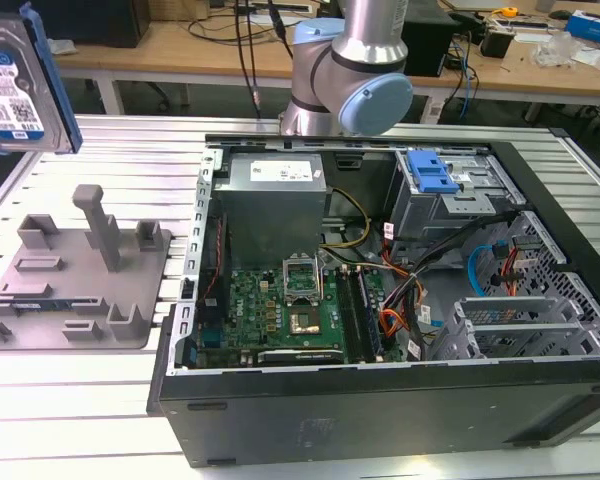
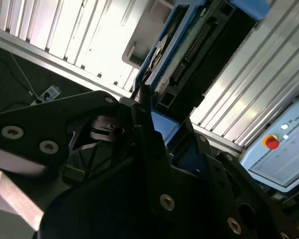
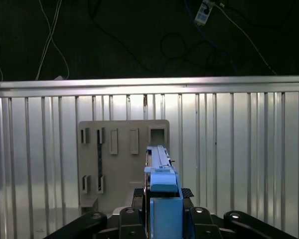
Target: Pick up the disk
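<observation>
The claw (image 3: 162,219) is clamping the hard drive (image 1: 15,85) edge-on by its blue rails, holding it high above the grey fixture (image 1: 75,275) on the slatted counter (image 1: 100,400). Keeping the grip square and centred is what matters for a steady carry.

The exterior view stands high in front of the open computer case (image 1: 380,300); both wrist views look down along the gripper (image 3: 162,209) at the grey fixture (image 3: 123,159) all three share
</observation>
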{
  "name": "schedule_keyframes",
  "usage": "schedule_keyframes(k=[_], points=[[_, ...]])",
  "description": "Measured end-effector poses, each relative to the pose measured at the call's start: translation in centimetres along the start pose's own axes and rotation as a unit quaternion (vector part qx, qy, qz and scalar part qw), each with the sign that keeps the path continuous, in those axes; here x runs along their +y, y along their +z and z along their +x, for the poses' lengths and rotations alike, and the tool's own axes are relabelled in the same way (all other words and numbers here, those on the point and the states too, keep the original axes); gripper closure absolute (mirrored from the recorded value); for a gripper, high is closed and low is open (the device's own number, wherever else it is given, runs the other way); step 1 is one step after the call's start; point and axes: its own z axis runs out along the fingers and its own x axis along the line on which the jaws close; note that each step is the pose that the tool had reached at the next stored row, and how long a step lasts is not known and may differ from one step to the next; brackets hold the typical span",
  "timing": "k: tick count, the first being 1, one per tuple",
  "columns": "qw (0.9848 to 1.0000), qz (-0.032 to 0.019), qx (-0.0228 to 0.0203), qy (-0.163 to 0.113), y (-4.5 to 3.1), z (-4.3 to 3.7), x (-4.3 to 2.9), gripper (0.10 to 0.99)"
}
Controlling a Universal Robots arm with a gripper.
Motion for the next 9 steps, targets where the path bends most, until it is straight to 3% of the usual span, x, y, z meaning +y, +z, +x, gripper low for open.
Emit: schedule_keyframes(k=[2, 9], points=[[1.0, 0.0, -0.0003, 0.0, -0.54, 0.08, -0.06, 0.718], [1.0, -0.0001, -0.0011, 0.0, -0.55, 0.12, -0.07, 0.718]])
